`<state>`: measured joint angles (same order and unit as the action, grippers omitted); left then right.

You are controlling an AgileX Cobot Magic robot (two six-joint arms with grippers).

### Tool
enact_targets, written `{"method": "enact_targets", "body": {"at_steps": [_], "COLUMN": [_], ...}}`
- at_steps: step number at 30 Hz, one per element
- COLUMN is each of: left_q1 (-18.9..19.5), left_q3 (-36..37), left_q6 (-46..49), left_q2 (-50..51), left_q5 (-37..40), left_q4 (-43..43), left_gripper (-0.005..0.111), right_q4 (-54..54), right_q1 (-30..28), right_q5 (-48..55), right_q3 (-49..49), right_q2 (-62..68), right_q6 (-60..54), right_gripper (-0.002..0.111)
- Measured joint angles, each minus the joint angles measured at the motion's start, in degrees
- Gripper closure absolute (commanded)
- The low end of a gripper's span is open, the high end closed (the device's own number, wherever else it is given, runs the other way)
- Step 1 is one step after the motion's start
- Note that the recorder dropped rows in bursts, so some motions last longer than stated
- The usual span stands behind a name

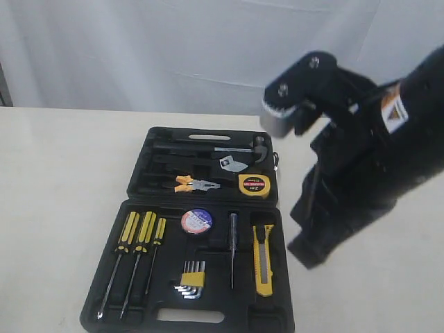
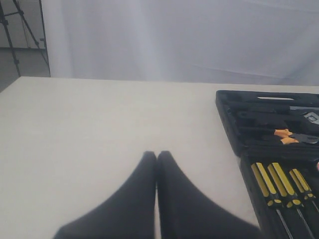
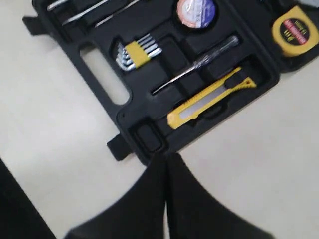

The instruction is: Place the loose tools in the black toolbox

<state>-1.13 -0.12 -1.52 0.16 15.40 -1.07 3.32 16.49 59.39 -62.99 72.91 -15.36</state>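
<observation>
Pliers (image 1: 196, 184), tape measure (image 1: 254, 185), knife (image 1: 263, 260) and tape roll (image 1: 196, 220) lie in shaped recesses of the toolbox (image 1: 239, 316), so left tool (image 2: 157, 155) and right tool (image 3: 166, 158) hang pressed together, empty.

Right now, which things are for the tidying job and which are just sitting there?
For the job: black toolbox, pliers, yellow tape measure, utility knife, tape roll, the tools all lying in the box.
Just there: three screwdrivers, hex keys, hammer.
</observation>
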Motion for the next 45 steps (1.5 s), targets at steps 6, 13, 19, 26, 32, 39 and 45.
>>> {"method": "enact_targets", "body": {"at_steps": [6,13,19,26,32,39,45], "left_q1": [0.00,0.00,0.00,0.00,0.00,0.00,0.00], "left_q3": [0.00,0.00,0.00,0.00,0.00,0.00,0.00], "left_q6": [0.00,0.00,0.00,0.00,0.00,0.00,0.00], "left_q2": [0.00,0.00,0.00,0.00,0.00,0.00,0.00], "left_q5": [0.00,0.00,0.00,0.00,0.00,0.00,0.00], "left_q4": [0.00,0.00,0.00,0.00,0.00,0.00,0.00], "left_gripper": [0.107,0.107,0.107,0.107,0.107,0.107,0.107], "right_q4": [-0.40,-0.64,-1.29,-3.32,-3.32,-6.17,-12.22], "right_q1": [3.16,4.27,4.27,4.27,4.27,4.27,7.54], "right_q5": [-0.73,-1.47,-3.02,-7.19,-5.94,-2.30,-2.10], "right_q3": [8.24,11.54,11.56,11.56,11.56,11.56,11.56], "right_q2": [-2.41,-5.88,-10.52,-15.58,-17.44,-17.54,-17.54], "right_q6": [0.12,0.12,0.12,0.12,0.12,0.12,0.23], "right_gripper": [0.109,0.109,0.109,0.109,0.109,0.109,0.109]}}
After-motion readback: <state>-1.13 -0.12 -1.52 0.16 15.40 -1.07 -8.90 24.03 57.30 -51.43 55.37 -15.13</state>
